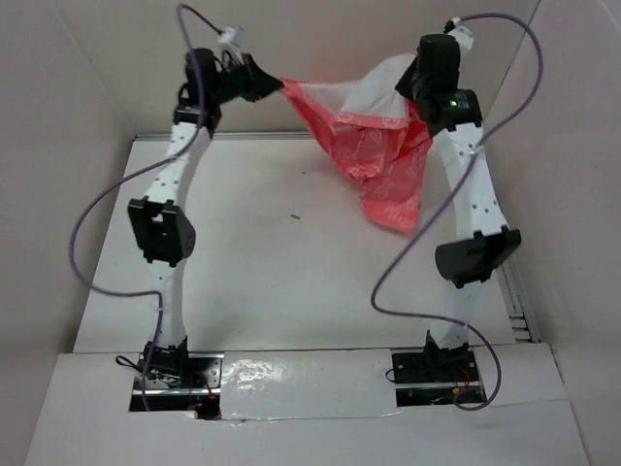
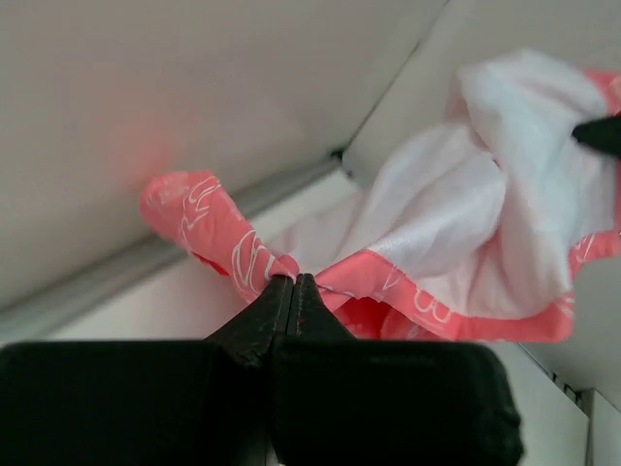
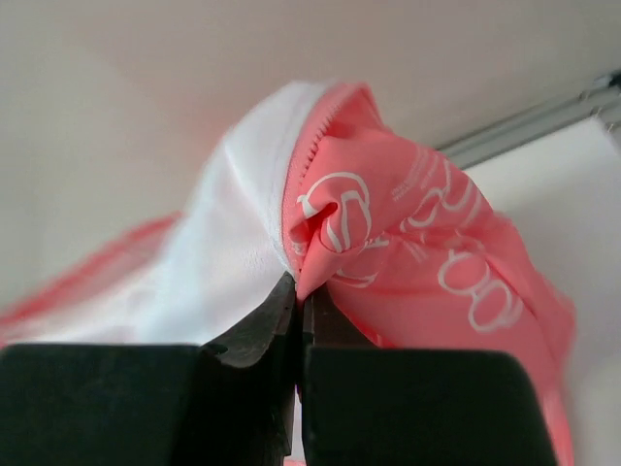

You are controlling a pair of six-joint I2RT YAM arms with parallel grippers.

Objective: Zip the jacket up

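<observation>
From the top view, the jacket point(image 1: 374, 146) hangs slung between both arms at the far end, above the surface point(image 1: 291, 282). Its lowest fold droops near the right arm. The left gripper point(image 1: 277, 85) and right gripper point(image 1: 415, 80) each hold an upper corner. My worry here is that the garment is bunched with its white lining turned outward. I can't find a slider or the two front edges lined up, so pulling the arms further apart could yank the cloth free rather than straighten it.

In the left wrist view, the jaws are pressed together on a thin pink hem, with very little cloth between them (a shallow bite, I'd judge). A tug or a twist could let it slip out.

In the right wrist view, this gripper is clamped on a gathered fold where pink meets lining. A row of zipper teeth runs along that edge. If the pinch sits on the teeth, it may foul the zip's path.

As for writing, there are only white printed loops and rings. I can read no brand or word.
</observation>
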